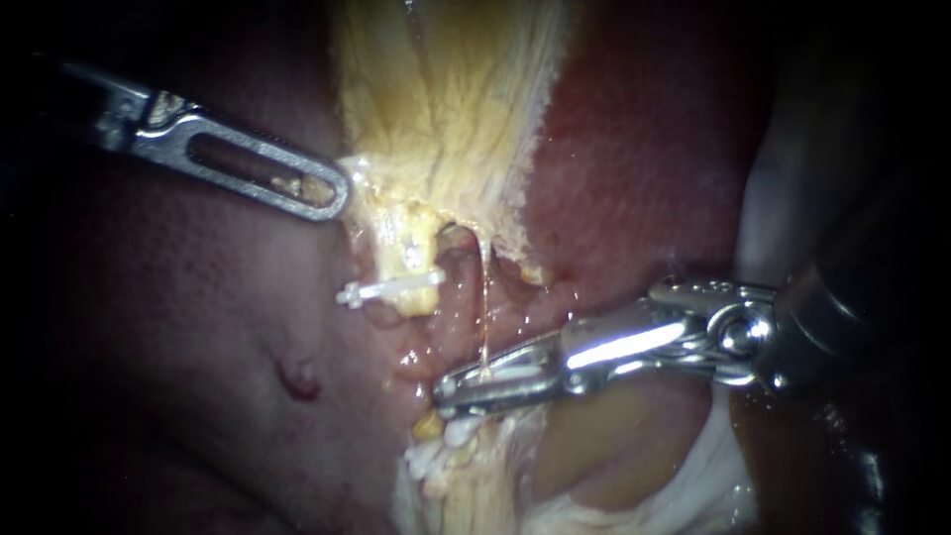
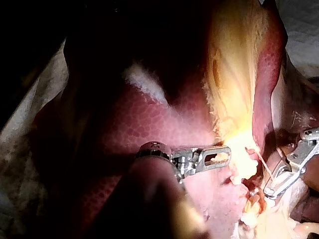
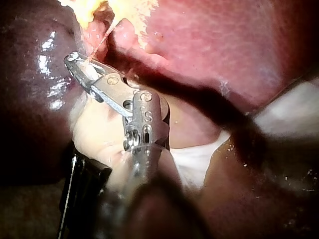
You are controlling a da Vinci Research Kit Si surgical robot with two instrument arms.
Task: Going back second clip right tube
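My left instrument (image 1: pixel 332 193) comes in from the upper left, its windowed jaws shut on the edge of the yellow gallbladder (image 1: pixel 446 89); the left wrist view shows the same hold (image 2: pixel 224 155). A white clip (image 1: pixel 391 288) sits across the thick yellow left tube (image 1: pixel 406 248). To its right a thin pale tube (image 1: pixel 485 297) runs down to my right instrument (image 1: pixel 451 393). Those jaws stand slightly apart, with a white clip (image 1: pixel 510 375) in the gap where the thin tube meets them. The right wrist view shows the same white strip between the jaws (image 3: pixel 75 62).
Dark red liver (image 1: pixel 178 327) fills the left, with a small red nick (image 1: pixel 300 381). More liver (image 1: pixel 634 159) lies to the upper right. Several white and yellow bits (image 1: pixel 441 446) sit just below the right jaws. Pale tissue (image 1: pixel 713 476) lies under the right shaft.
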